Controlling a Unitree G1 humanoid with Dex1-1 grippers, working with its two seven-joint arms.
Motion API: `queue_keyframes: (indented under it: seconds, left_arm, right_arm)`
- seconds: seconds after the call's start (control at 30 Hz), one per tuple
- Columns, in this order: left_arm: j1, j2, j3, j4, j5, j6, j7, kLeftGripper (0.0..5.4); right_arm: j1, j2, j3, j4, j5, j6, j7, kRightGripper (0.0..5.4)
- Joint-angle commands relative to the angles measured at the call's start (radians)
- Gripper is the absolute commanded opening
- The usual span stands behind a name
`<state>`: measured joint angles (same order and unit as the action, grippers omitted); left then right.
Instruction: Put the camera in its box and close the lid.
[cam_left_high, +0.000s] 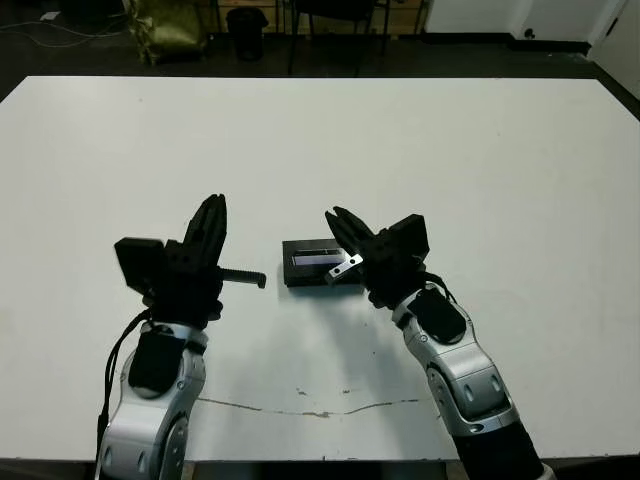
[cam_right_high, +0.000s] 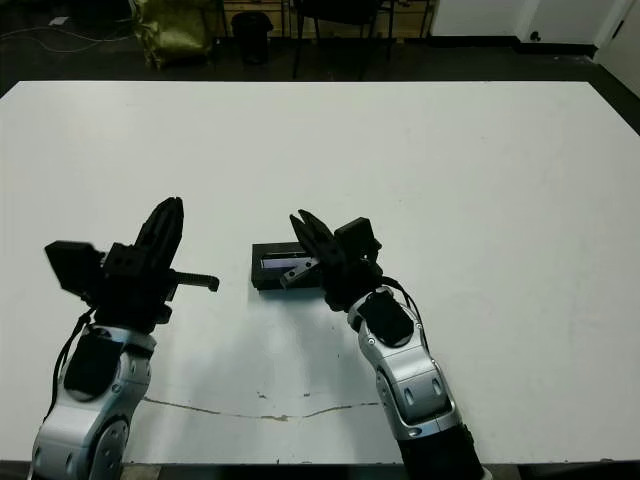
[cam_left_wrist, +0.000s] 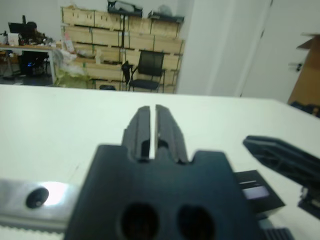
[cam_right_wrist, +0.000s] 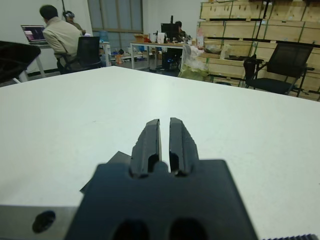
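Observation:
The lid (cam_left_high: 305, 248), flat and black with a silvery stripe facing up, lies at the table's middle between my two arms. Beneath it a black side of the box (cam_left_high: 308, 282) shows, with no white lining visible. The camera is hidden. My right gripper (cam_left_high: 333, 217) is shut and hangs over the lid's right end, its fingers pointing away and to the left. My left gripper (cam_left_high: 213, 206) is shut too, raised to the left of the box and apart from it. The left wrist view shows the striped lid (cam_left_wrist: 254, 191) beside that gripper's body.
A thin dark crack (cam_left_high: 300, 408) runs across the white table (cam_left_high: 450, 150) near its front edge. Beyond the far edge stand chairs and a yellow-green bag (cam_left_high: 165, 25). A seated person (cam_right_wrist: 60, 35) shows far off in the right wrist view.

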<state>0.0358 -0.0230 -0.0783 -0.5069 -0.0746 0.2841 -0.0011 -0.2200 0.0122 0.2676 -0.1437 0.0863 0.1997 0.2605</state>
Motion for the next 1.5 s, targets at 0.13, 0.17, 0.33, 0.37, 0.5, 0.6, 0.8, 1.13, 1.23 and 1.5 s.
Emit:
queue_keyframes:
  seconds: [0.13,0.17,0.33,0.37,0.5,0.6,0.8,1.13,1.23,1.5]
  left_arm:
    - [-0.076,0.075,-0.009,0.070,0.032,0.060,-0.060,0.01]
    - [-0.090,0.084,-0.011,0.075,0.032,0.072,-0.072,0.01]
    - [-0.165,0.132,-0.028,0.090,0.045,0.128,-0.125,0.01]
    - [-0.179,0.142,-0.033,0.095,0.052,0.137,-0.134,0.01]
    - [-0.215,0.176,-0.048,0.111,0.066,0.163,-0.172,0.01]
    - [-0.230,0.199,-0.066,0.114,0.085,0.181,-0.197,0.01]
    - [-0.219,0.192,-0.050,0.091,0.087,0.209,-0.186,0.01]
    - [-0.195,0.194,0.163,-0.030,0.027,0.218,-0.124,0.01]
    - [-0.168,0.207,0.230,-0.057,0.003,0.198,-0.130,0.01]
    - [-0.081,0.233,0.300,-0.081,-0.022,0.158,-0.140,0.01]
  right_arm:
    - [-0.011,0.002,-0.025,0.039,-0.001,0.052,-0.011,0.00]
    - [-0.011,0.000,-0.027,0.039,-0.001,0.056,-0.011,0.00]
    - [-0.002,-0.002,-0.045,0.019,0.004,0.092,-0.018,0.00]
    - [0.001,-0.005,-0.049,0.018,0.006,0.088,-0.016,0.00]
    - [0.010,-0.012,-0.062,0.018,0.005,0.076,-0.014,0.00]
    - [0.018,-0.018,-0.069,0.014,0.006,0.077,-0.014,0.00]
    - [0.039,-0.024,-0.074,0.003,0.011,0.092,-0.010,0.00]
    - [0.073,-0.023,-0.022,-0.003,-0.023,0.074,-0.011,0.00]
    - [0.074,-0.019,-0.013,0.001,-0.026,0.062,-0.010,0.00]
    - [0.056,-0.009,-0.016,0.003,-0.013,0.069,0.000,0.00]
